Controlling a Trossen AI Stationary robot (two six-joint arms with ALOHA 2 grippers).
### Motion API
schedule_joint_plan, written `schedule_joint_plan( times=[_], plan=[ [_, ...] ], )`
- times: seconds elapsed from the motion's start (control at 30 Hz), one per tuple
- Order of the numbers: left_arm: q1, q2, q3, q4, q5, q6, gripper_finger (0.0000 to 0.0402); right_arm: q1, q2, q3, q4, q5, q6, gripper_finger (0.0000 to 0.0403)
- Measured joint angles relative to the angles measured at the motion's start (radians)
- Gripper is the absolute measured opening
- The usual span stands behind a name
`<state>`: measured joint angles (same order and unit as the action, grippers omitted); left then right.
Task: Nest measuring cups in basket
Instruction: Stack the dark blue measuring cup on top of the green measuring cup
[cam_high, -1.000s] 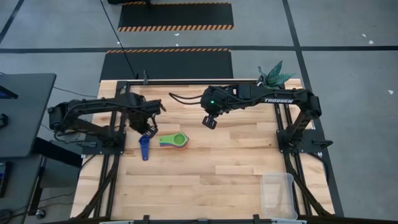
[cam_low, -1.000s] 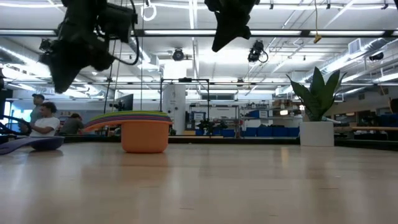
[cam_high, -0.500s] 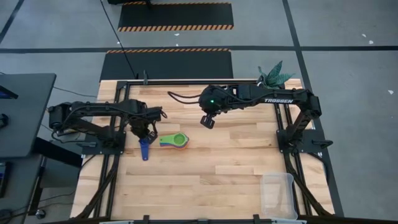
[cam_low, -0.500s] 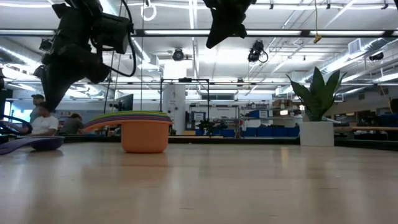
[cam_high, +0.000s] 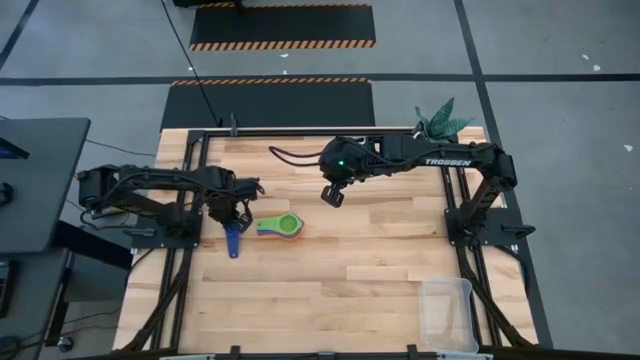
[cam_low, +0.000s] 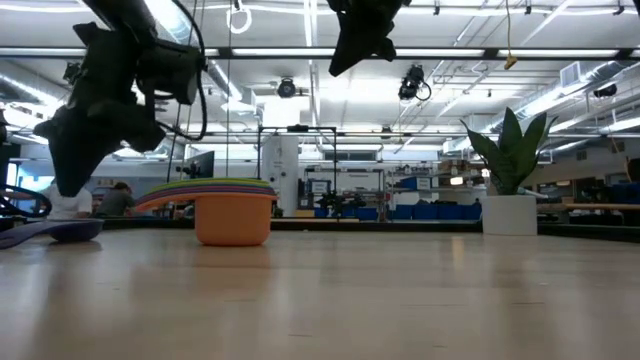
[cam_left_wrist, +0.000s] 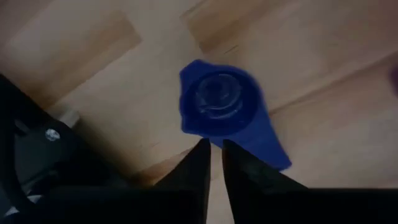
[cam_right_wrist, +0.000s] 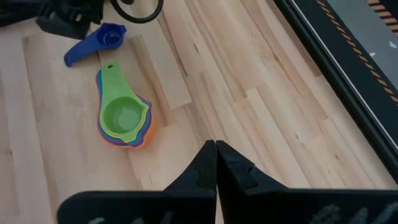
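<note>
Left tool over the blue cup; nested stack beside it.

Left tool (cam_left_wrist: 211, 165) hangs above the dark blue measuring cup (cam_high: 233, 238), fingers nearly together and gripping nothing. The nested cup stack (cam_high: 280, 227), green on top, sits left of centre on the tabletop (cam_high: 350, 270). Basket (cam_high: 447, 313) stands at lower right. Right tool (cam_right_wrist: 216, 163) is clenched, empty, raised at upper centre.

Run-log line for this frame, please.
left gripper: over blue measuring cup, holding nothing | right gripper: shut, raised mid-table | nested cup stack: on table | basket: empty, near corner
</note>
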<state>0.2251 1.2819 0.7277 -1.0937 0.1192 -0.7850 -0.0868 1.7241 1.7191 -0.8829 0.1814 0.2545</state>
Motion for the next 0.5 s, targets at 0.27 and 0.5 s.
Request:
schedule_joint_plan(
  times=[0.27, 0.5],
  plan=[
    [0.001, 0.000, -0.054, 0.051, -0.129, -0.009, 0.0059, 0.000, 0.000, 0.000, 0.045, 0.000, -0.020, 0.0003],
    [0.001, 0.000, -0.055, 0.067, -0.161, -0.015, 0.0059, 0.000, 0.000, 0.000, 0.093, 0.000, -0.049, 0.0003]
  ],
)
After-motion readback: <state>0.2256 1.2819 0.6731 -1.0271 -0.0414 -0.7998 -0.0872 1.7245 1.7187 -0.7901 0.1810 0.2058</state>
